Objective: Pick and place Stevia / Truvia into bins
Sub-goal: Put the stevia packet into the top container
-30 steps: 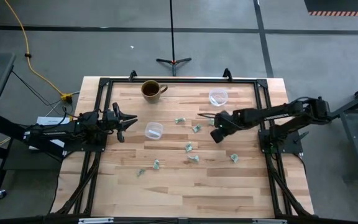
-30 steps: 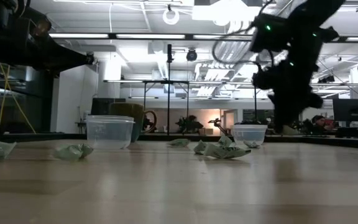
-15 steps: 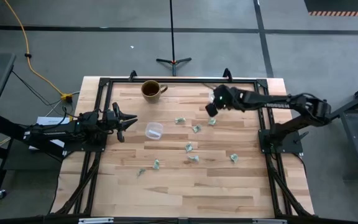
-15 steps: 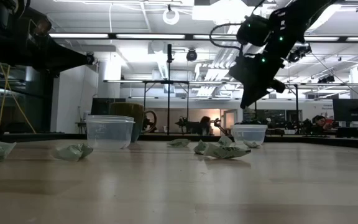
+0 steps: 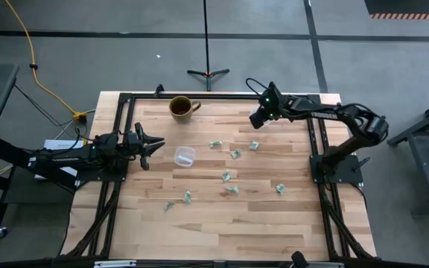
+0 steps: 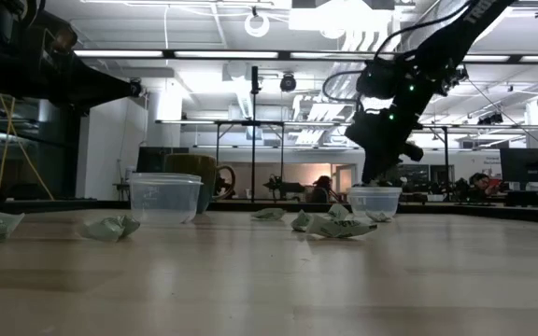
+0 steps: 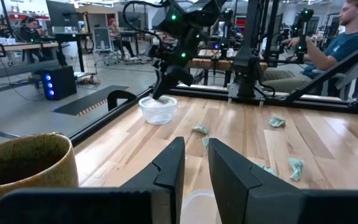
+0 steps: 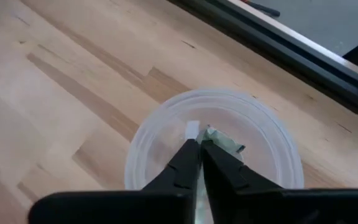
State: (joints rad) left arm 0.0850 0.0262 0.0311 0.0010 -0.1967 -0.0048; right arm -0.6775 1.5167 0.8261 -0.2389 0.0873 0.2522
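- On the wooden table (image 5: 199,231), nearest its front edge, two Stevia / Truvia sachets (image 5: 169,205) (image 5: 188,196) lay just beside each other, left of centre.
- A little farther in, one sachet (image 5: 232,190) and another (image 5: 280,188) lay apart towards the right, with a fifth sachet (image 5: 226,176) just behind the first of them.
- At mid-table the near clear cup (image 5: 184,156) stood upright, with no sachet visible inside it.
- The left gripper (image 5: 153,149) hung at the table's left edge, near that cup and pointing at it, with its fingers (image 7: 166,171) spread apart and nothing between them.
- Right of the near cup, three more sachets lay in a loose row: one (image 5: 216,144), one (image 5: 235,154) and one (image 5: 254,145), none of them touching.
- Farther back on the right stood the far clear cup (image 8: 142,155), close to the table's back rail.
- The right gripper (image 8: 201,146) hung directly over this cup's mouth, pointing down into it. Its fingers were pressed almost together, pinching a held sachet (image 8: 221,140) whose green and white ends showed either side of the tips.
- In the low view the right gripper's tips were at about the level of the cup's rim.
- Farthest back on the left, a brown mug (image 5: 181,108) stood by the back rail, behind the near cup.
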